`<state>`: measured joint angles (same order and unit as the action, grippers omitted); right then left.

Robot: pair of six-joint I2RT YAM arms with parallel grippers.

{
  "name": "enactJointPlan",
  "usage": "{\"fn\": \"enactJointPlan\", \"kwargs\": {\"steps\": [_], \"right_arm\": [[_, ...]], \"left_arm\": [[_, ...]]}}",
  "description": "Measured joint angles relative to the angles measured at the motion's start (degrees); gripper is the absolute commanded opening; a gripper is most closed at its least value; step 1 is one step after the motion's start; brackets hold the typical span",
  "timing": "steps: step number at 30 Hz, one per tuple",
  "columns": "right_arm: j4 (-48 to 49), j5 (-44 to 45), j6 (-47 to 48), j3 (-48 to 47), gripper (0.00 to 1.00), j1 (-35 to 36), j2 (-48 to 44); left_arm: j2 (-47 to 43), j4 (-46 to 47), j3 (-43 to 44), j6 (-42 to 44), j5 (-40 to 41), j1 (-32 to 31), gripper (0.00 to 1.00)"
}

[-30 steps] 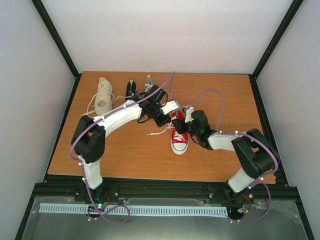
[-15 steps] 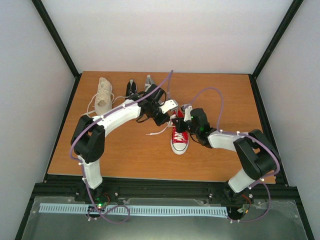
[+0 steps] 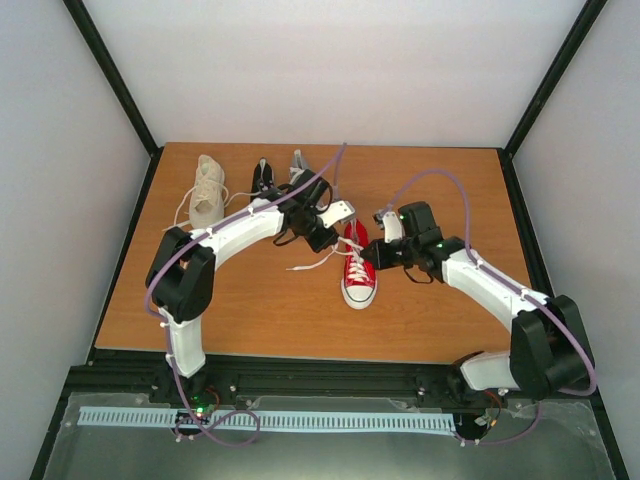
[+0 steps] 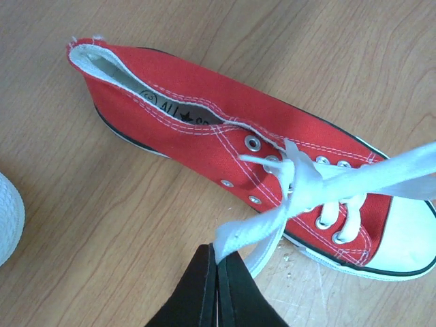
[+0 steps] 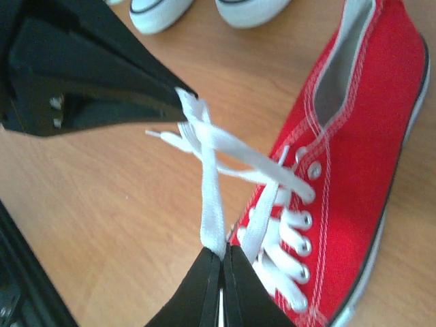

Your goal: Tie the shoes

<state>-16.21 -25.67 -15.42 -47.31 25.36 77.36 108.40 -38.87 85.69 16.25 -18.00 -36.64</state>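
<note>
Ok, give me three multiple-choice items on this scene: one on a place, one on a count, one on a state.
1. The red shoe stands:
A. nearer the arm bases than the other shoes
B. at the far left corner
C. on its side at the right edge

2. Shoes on the table:
A. two
B. four
C. six

3. The left gripper and right gripper are:
A. both open
B. both shut on the red shoe's laces
C. both shut on its heel

1 A: the top view shows the others further back.
2 B: a cream shoe, a black shoe, a grey shoe and the red one.
3 B: each wrist view shows fingertips pinching a white lace.
</note>
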Motion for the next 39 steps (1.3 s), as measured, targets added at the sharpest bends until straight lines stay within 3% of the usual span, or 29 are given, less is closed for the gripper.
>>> {"fn": "enactJointPlan", "kwargs": {"steps": [1,2,4,5,11,13,19,21,23,26,27,33,39], "right_arm": [[-2.78,-1.36,0.5,-0.63,0.03,-0.76,-0.2],[-4.72,-2.32,0.92,-0.94,0.03,-1.46,-0.5],[-8.61,-4.11,1.53,-1.36,0.03,-3.54,-1.46],[-10.16,-4.66,1.92,-1.44,0.03,-4.59,-1.95],[-14.1,-5.95,3.15,-1.51,0.03,-6.84,-2.21],[-14.69,-6.34,3.61,-1.77,0.03,-6.86,-1.92],[-15.34,-7.28,4.13,-2.86,0.03,-7.3,-0.55],[-15.56,-7.45,4.31,-3.08,0.03,-7.54,-0.37],[-15.89,-7.56,4.55,-3.19,0.03,-7.89,-0.39],[-16.28,-7.67,4.72,-3.23,0.03,-8.85,-0.44],[-16.37,-7.63,4.72,-3.23,0.03,-9.31,-0.48],[-16.46,-6.45,3.85,-2.47,0.03,-13.92,-1.7],[-14.58,-5.11,0.66,5.49,0.03,-26.95,-6.62]], "left_arm": [[0.0,0.0,0.0,0.02,-0.15,0.0,0.04],[0.02,0.0,-0.02,0.09,-0.48,0.0,0.13],[0.02,-0.09,-0.02,1.18,-1.44,0.0,0.46],[0.02,-0.33,-0.02,1.99,-1.97,-0.02,0.57],[-0.04,-0.85,-2.89,12.17,-1.55,0.61,0.88],[-0.02,-0.48,-5.46,16.22,0.52,1.09,0.92],[4.59,1.64,-7.63,24.79,9.11,1.64,0.9],[6.62,1.77,-7.39,26.21,9.7,1.79,0.84],[6.6,2.89,-7.26,27.47,10.86,1.81,0.68],[6.62,3.63,-7.45,28.65,11.52,1.75,0.08],[6.6,4.07,-7.74,28.87,11.96,1.75,0.02],[5.11,5.05,-9.49,27.04,15.56,3.08,0.01],[-0.17,1.81,-9.84,21.64,18.6,10.64,0.01]]}}
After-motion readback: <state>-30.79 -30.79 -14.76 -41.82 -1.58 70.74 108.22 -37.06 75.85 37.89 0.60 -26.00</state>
